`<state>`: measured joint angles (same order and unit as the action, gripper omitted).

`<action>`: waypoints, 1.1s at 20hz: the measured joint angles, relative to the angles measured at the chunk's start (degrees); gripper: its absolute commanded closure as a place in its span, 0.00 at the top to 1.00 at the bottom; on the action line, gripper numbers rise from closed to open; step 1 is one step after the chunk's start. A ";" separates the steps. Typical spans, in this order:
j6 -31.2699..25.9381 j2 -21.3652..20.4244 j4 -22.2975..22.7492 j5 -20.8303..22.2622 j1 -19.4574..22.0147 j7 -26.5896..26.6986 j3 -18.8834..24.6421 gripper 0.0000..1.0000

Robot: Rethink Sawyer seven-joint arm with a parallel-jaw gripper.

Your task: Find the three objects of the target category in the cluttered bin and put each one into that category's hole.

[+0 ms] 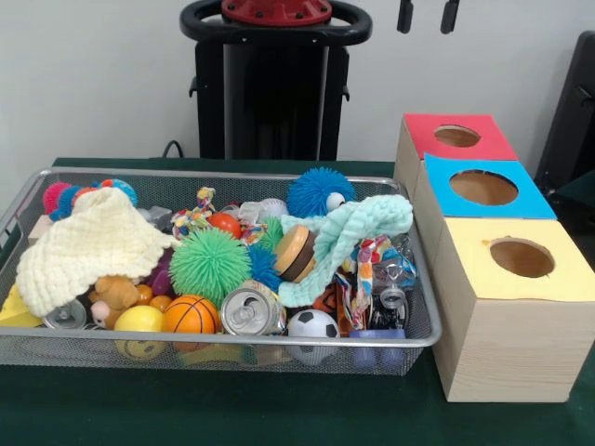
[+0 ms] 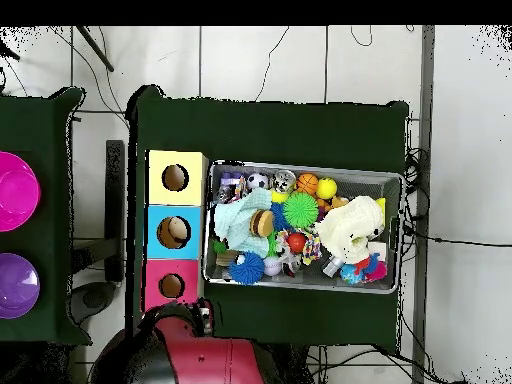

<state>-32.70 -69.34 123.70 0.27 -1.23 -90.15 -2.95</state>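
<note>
Above and behind bin: end effector tips at top edge, parted, empty.

bin crammed, box holes unobstructed

No writing, label, brand, number or sign can be read in either view: not on the cans in the wire bin, nor on the three coloured boxes.

A dark green cloth-covered table carries everything. On a separate surface at 9 o'clock, a magenta plastic bowl sits above a purple plastic bowl.
</note>
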 measured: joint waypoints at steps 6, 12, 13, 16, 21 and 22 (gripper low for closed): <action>0.00 1.21 -1.31 0.00 2.31 0.00 0.01 1.00; -0.01 2.90 -1.66 0.01 5.59 0.00 0.80 1.00; 0.00 3.37 -1.69 0.00 6.39 0.00 1.20 1.00; 0.00 4.44 -1.71 0.01 8.29 0.00 2.29 1.00; 0.01 6.17 -1.72 -0.01 11.41 0.00 4.45 1.00; 0.15 6.78 -1.74 0.04 12.15 0.00 4.99 1.00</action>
<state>-32.55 -62.56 121.96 0.30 10.92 -90.15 2.04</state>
